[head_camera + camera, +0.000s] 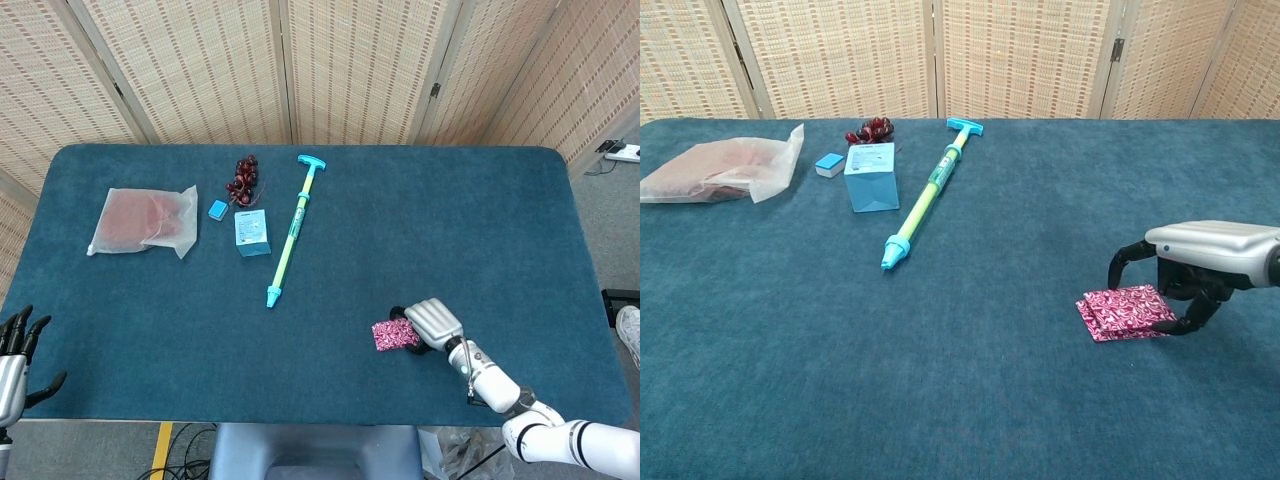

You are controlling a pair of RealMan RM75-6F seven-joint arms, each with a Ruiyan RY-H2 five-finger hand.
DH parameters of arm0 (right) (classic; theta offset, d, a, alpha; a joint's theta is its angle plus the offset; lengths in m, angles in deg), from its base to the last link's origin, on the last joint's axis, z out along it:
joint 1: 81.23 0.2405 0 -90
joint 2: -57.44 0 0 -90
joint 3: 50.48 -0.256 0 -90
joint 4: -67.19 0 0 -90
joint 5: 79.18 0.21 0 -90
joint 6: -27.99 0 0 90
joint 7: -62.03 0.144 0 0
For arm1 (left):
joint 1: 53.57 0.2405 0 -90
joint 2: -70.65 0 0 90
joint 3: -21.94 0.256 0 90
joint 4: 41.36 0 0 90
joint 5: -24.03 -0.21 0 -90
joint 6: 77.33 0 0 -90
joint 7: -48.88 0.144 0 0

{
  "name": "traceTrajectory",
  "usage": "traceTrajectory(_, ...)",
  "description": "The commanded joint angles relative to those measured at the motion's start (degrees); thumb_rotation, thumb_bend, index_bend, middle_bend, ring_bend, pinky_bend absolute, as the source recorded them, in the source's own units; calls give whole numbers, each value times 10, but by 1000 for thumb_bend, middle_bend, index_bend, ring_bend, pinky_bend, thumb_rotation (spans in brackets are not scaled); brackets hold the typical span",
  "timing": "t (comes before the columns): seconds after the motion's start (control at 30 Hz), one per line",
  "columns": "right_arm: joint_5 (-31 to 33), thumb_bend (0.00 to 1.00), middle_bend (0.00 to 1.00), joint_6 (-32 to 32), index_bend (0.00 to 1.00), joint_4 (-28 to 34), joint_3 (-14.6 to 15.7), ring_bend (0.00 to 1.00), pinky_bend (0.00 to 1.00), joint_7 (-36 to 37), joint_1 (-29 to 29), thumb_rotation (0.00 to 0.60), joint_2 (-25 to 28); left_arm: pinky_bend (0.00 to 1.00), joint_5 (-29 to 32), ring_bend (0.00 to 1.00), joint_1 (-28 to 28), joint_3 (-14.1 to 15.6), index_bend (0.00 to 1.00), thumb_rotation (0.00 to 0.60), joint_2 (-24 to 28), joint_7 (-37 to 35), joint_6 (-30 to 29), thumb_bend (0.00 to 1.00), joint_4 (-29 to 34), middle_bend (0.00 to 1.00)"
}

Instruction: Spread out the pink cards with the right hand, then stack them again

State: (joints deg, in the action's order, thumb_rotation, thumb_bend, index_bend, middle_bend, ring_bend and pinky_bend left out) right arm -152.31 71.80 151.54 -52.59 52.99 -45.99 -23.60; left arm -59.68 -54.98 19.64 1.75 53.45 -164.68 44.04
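You are restacking: with your right hand (1200, 262) arching curled fingers over the pink cards (1126, 311) near the table's (420, 230) near-right edge and pinching the top one, keep squaring it gently onto the lower card.

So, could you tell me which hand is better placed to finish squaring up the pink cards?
The right hand: it is over the pink cards, fingers curled around them. The left hand is held open off the table's near-left edge.
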Motion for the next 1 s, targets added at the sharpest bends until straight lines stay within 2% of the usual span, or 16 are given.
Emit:
traceTrajectory(0.03, 1, 332, 1000, 1, 325, 1, 2, 1000, 1000, -3, 0, 600, -1, 127, 1, 48, 1, 0, 157, 600, 0, -1, 0, 257, -1, 38)
traceTrajectory(0.5, 3, 324, 1000, 4, 324, 3, 10, 1000, 1000, -6, 3, 600, -4, 127, 0, 48, 1, 0, 157, 600, -1, -2, 0, 257, -3, 38)
traceTrajectory(0.7, 1, 312, 1000, 11, 272, 4, 11, 1000, 1000, -3, 1, 600, -4, 127, 0, 48, 1, 0, 157, 600, -2, -4, 1, 257, -4, 38)
traceTrajectory(1.0, -4, 313, 1000, 32, 250, 13, 11, 1000, 1000, 4, -7, 600, 4, 127, -1, 48, -1, -1, 157, 600, -3, -8, 2, 256, -6, 38)
